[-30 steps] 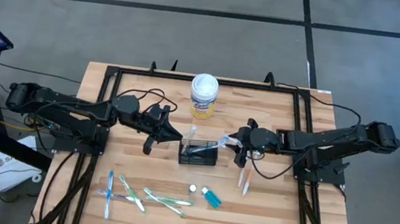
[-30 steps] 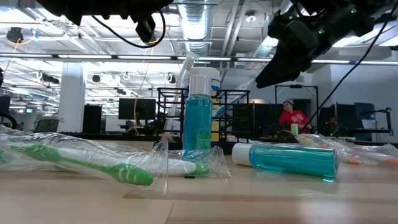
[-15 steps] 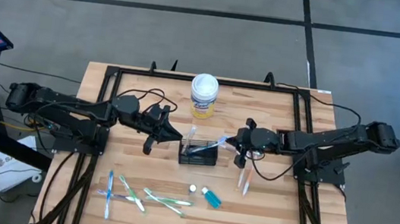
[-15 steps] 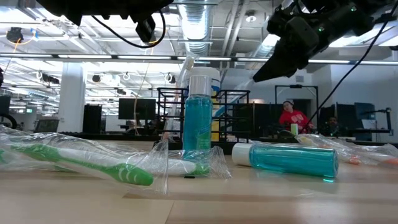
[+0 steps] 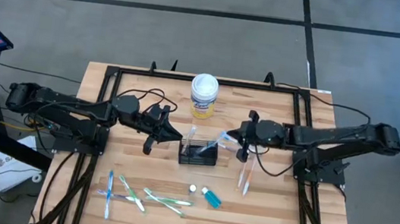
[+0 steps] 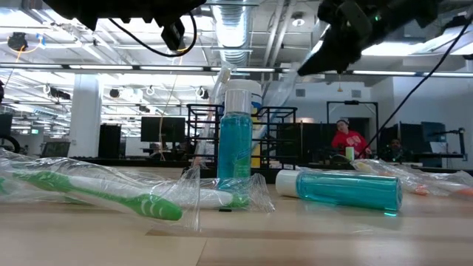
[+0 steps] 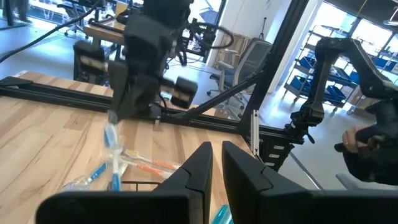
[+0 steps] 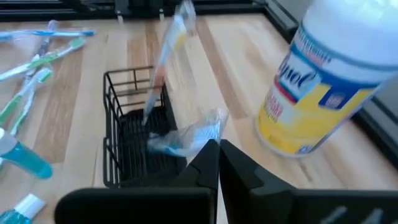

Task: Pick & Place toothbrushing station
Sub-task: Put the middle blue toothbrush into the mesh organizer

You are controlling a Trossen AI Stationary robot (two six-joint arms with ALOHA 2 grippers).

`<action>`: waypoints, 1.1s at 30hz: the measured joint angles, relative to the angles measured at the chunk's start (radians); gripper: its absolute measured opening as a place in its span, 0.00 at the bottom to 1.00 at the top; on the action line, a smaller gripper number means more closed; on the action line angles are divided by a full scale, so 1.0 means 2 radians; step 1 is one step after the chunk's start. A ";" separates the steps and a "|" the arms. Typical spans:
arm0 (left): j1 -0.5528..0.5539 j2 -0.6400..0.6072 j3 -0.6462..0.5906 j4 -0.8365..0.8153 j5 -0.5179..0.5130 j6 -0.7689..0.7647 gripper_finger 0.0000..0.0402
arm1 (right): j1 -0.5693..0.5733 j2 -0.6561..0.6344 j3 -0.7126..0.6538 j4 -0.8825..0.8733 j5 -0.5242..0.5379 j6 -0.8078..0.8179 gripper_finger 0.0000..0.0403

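The right gripper (image 8: 217,163) is seen shut, holding a blue toothbrush by its wrap. Just ahead of it stands the toothbrushing station (image 8: 134,134), with wrapped brushes inside. It is judged light, stiff wire mesh, best pinched at a rim. The left gripper (image 5: 169,133) waits beyond it, nearly closed.

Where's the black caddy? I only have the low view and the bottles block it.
Observer: The caddy sits mid-table, between the two grippers.
Operator: What's the right one holding?
Observer: The right gripper is shut on the wrap of a blue toothbrush, whose far end hangs over the caddy.
Operator: Left arm?
Observer: The left gripper hovers just left of the caddy, holding nothing.
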 joint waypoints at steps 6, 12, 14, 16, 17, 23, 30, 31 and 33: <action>0.000 0.000 0.000 0.000 0.000 0.000 0.08 | 0.001 -0.003 0.046 -0.035 -0.002 -0.025 0.00; 0.000 0.000 0.000 0.000 0.000 0.000 0.08 | 0.005 0.019 0.063 -0.036 -0.015 -0.037 0.00; 0.000 0.000 0.000 0.000 0.000 0.000 0.08 | 0.005 0.027 0.064 -0.035 -0.019 -0.037 0.00; 0.000 0.000 0.000 0.000 0.000 0.001 0.08 | 0.005 0.036 0.064 -0.025 -0.028 -0.039 0.00; 0.000 0.000 0.000 0.001 0.000 0.003 0.08 | 0.005 0.040 0.064 -0.018 -0.028 -0.040 0.00; 0.000 0.000 0.000 0.000 -0.001 0.012 0.08 | 0.005 0.046 0.065 0.004 -0.034 -0.049 0.00; 0.000 0.000 0.000 0.000 -0.001 0.011 0.08 | 0.010 0.051 0.065 0.019 -0.054 -0.052 0.00; 0.000 0.000 0.000 0.000 -0.001 0.011 0.08 | 0.010 0.056 0.065 0.020 -0.054 -0.052 0.00; 0.000 0.000 0.000 0.000 -0.001 0.012 0.08 | 0.012 0.066 0.065 0.021 -0.056 -0.059 0.00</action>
